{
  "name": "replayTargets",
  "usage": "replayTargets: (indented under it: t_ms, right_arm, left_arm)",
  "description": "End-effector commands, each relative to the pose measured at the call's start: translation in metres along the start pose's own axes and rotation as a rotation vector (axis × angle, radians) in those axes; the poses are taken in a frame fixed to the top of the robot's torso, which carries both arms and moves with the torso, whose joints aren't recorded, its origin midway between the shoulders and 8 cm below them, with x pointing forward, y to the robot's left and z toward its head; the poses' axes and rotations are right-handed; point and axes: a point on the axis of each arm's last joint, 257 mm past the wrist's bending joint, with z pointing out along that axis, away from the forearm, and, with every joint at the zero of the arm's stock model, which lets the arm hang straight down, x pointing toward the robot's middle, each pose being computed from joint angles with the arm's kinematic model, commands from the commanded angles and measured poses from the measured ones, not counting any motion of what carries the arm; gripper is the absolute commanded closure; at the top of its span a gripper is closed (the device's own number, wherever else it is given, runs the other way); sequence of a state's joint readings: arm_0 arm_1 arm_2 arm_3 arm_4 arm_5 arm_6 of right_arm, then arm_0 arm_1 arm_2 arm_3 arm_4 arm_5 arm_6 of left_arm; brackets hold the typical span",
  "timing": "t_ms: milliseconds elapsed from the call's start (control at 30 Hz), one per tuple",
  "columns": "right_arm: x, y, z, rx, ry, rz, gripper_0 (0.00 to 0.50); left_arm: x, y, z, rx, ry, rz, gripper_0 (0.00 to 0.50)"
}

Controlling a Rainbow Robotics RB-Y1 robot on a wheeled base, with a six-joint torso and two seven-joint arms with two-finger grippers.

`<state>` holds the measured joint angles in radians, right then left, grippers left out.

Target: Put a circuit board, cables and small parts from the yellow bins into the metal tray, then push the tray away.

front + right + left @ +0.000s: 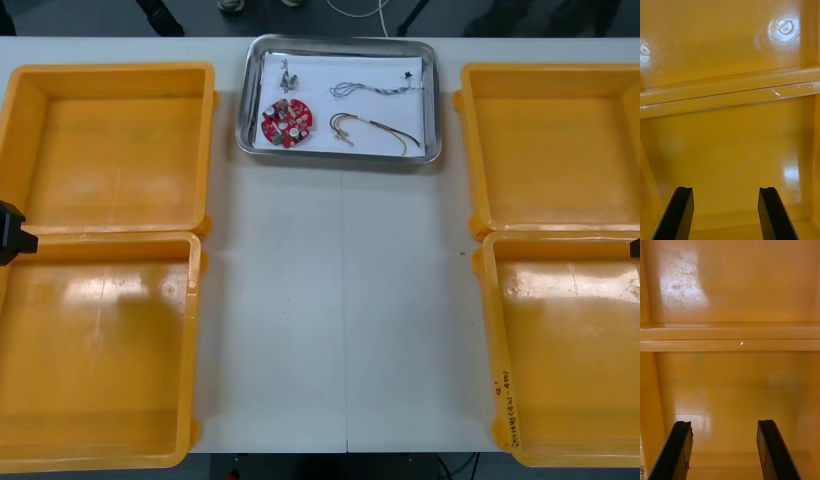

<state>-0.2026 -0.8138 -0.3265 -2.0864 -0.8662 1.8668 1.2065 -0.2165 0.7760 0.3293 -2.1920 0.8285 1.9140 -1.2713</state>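
The metal tray (432, 100) stands at the far middle of the table, white inside. In it lie a round red circuit board (286, 122), a twisted blue and white cable (372, 89), a red and yellow cable (372, 129) and small metal parts (288, 73). My left gripper (724, 452) hangs open over the left bins, nothing between its fingers. My right gripper (726, 213) hangs open over the right bins, also holding nothing. A bit of the left arm (14, 232) shows at the table's left edge.
Two yellow bins (105, 150) (95, 350) sit on the left and two (550, 150) (565, 350) on the right, all bare inside. The bin rims (730, 95) (730, 339) cross the wrist views ahead of the fingers. White tabletop (340, 320) runs between the bins.
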Motion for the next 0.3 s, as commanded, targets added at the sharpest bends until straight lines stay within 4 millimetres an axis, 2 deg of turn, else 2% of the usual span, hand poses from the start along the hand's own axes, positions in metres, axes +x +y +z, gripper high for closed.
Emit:
replayTargets:
  t_ms: [33, 300]
  right_arm:
    - [-0.0065, -0.0187, -0.0138, 0.041, -0.022, -0.04, 0.0]
    - [-0.0065, -0.0187, -0.0138, 0.041, -0.022, -0.04, 0.0]
  left_arm:
    - [-0.0054, 0.0188, -0.015, -0.061, -0.027, 0.091, 0.0]
    - [-0.0054, 0.0188, -0.015, -0.061, -0.027, 0.091, 0.0]
